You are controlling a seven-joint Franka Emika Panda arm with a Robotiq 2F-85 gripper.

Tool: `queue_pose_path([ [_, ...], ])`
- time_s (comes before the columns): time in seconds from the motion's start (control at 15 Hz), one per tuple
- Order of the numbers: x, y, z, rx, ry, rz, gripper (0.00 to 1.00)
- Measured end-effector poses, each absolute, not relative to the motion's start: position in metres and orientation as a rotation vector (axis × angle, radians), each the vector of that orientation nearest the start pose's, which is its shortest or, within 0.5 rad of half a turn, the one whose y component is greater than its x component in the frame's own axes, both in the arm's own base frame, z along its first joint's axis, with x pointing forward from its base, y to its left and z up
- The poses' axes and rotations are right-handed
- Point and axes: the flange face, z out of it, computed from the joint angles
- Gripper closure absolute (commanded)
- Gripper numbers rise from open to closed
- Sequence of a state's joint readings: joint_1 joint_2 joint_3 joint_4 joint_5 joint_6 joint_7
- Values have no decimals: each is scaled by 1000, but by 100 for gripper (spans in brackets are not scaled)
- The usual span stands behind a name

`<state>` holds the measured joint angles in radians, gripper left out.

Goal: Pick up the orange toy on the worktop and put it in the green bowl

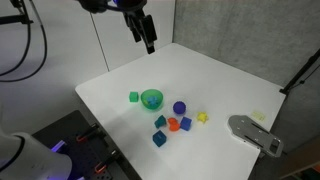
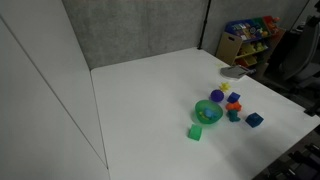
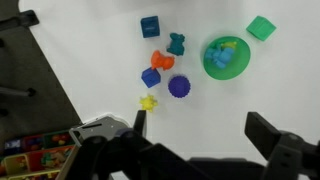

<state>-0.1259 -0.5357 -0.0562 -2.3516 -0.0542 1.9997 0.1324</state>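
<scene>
White worktop (image 1: 220,75) fills an exterior view, the toys bunched near its front edge, probably scattered there as distractors around the target. The gripper (image 1: 148,32) hangs high over the far side, well apart from them, jaws parted and empty. The orange toy (image 1: 173,125) lies among blue blocks, near the purple ball (image 1: 179,107); the green bowl (image 1: 145,99) sits close by, toward the arm.

In an exterior view from another side, the gripper is out of frame. The orange toy (image 2: 233,110), tiny here, lies just past the green bowl (image 2: 200,112).

In the wrist view the fingers (image 3: 139,120) stand wide apart along the bottom, holding nothing. The orange toy (image 3: 161,61) lies well ahead of them, left of the bowl, so reaching it likely means descending between close neighbours.
</scene>
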Motion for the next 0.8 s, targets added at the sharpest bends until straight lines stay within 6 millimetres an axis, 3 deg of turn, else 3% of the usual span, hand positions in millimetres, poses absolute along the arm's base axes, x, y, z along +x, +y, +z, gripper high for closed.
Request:
queue_pose_path([
  [0.47,443,-94,495,-2948,515,-311,0],
  [0.8,464,-112,441,-2912,482,-251,0],
])
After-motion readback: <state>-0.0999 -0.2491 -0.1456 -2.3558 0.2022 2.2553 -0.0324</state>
